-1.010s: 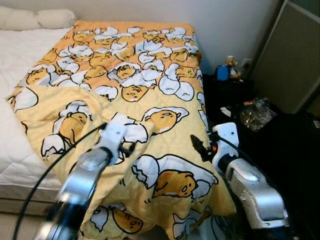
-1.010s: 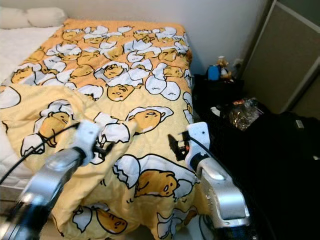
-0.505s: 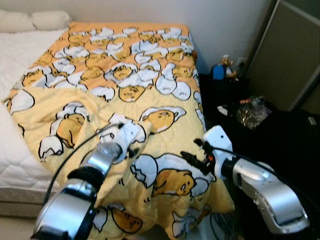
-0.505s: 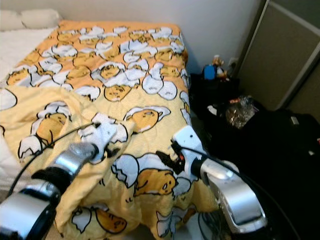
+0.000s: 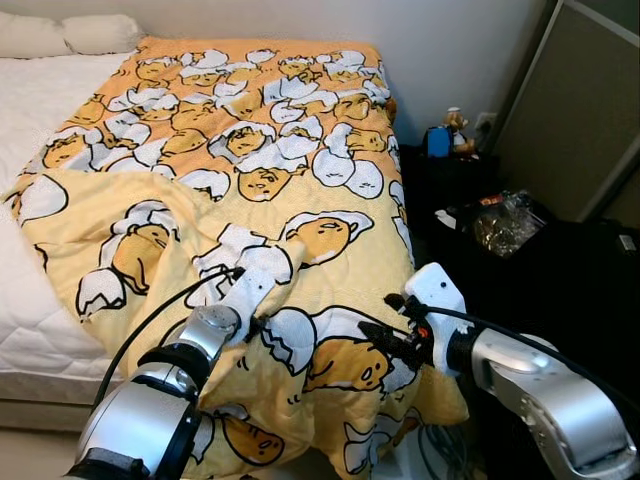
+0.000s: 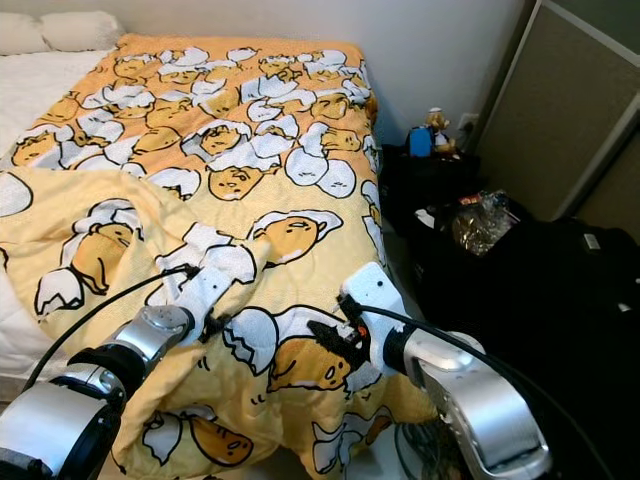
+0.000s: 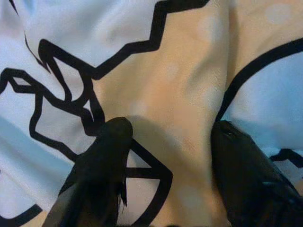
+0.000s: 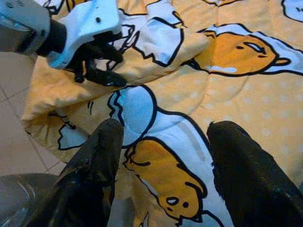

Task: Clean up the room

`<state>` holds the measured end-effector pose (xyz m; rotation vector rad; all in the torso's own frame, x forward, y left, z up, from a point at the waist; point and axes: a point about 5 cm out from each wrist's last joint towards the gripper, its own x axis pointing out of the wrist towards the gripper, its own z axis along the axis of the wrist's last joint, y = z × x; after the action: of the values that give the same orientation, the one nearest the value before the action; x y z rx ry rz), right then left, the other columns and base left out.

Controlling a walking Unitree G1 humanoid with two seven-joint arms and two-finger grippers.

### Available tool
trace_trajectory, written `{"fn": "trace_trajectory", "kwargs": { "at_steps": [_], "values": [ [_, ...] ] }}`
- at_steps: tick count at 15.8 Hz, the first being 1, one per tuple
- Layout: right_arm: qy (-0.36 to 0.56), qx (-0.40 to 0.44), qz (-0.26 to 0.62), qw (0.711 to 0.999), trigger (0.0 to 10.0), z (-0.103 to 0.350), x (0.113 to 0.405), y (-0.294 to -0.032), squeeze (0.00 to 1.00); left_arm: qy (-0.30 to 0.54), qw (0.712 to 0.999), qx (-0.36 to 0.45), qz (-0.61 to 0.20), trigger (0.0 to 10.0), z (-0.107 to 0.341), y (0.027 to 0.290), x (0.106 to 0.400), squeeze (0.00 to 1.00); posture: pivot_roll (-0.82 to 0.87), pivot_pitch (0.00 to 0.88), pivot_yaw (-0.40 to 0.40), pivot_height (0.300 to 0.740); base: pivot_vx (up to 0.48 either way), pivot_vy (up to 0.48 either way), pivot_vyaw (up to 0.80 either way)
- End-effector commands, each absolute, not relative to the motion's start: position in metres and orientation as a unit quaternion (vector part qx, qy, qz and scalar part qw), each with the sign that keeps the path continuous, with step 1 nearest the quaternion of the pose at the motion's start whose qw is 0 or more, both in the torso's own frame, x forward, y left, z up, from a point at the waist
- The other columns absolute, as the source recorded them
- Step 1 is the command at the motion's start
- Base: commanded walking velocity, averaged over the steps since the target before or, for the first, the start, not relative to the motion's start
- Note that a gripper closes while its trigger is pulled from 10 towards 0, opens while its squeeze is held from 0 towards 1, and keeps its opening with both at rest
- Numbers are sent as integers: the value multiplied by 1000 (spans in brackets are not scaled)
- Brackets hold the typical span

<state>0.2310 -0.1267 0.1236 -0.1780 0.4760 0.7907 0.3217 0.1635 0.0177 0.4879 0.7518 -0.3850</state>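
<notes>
- a yellow-orange blanket (image 5: 270,160) printed with egg cartoon figures covers most of the bed, its near end hanging over the foot toward the floor.
- a folded-back flap of the blanket lies on the robot's left side, beside bare white mattress (image 5: 30,110) and two pillows (image 5: 70,32) at the head.
- the left gripper (image 5: 250,318) rests on the blanket near the foot of the bed; in the left wrist view its fingers (image 7: 102,161) stand apart with the tips pressed on the cloth.
- the right gripper (image 5: 385,335) hovers well above the blanket's near right part, its fingers (image 8: 102,146) spread wide, holding nothing.
- to the right stands a dark low table (image 5: 450,180) with small items and a crinkled plastic bag (image 5: 505,222).
</notes>
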Motion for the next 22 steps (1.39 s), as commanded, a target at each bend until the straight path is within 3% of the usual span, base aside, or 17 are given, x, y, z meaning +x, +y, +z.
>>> {"fn": "trace_trajectory", "kwargs": {
  "at_steps": [1,7,13,16,19,22],
  "values": [
    [230,-82,395,886,10000,127,226,-125,0,347,891,236,-177,0,26,164,329,0,-252,15,25,740,0,0,0],
    [228,-91,415,876,10000,123,229,-123,0,339,900,219,-162,0,28,170,330,0,-249,6,19,740,0,0,0],
    [216,-56,490,843,10000,116,225,-119,0,340,904,209,-156,0,29,181,329,0,-225,0,17,740,0,0,0],
    [211,-56,480,850,10000,114,229,-127,0,336,909,196,-150,0,30,189,329,0,-211,0,16,740,0,0,0],
    [195,-45,478,855,10000,113,235,-127,0,335,917,169,-135,0,27,206,322,0,-199,0,20,740,0,0,0],
    [178,-38,487,854,10000,116,235,-120,0,294,943,121,-94,0,40,237,321,0,-169,0,37,740,0,0,0]
  ]
}}
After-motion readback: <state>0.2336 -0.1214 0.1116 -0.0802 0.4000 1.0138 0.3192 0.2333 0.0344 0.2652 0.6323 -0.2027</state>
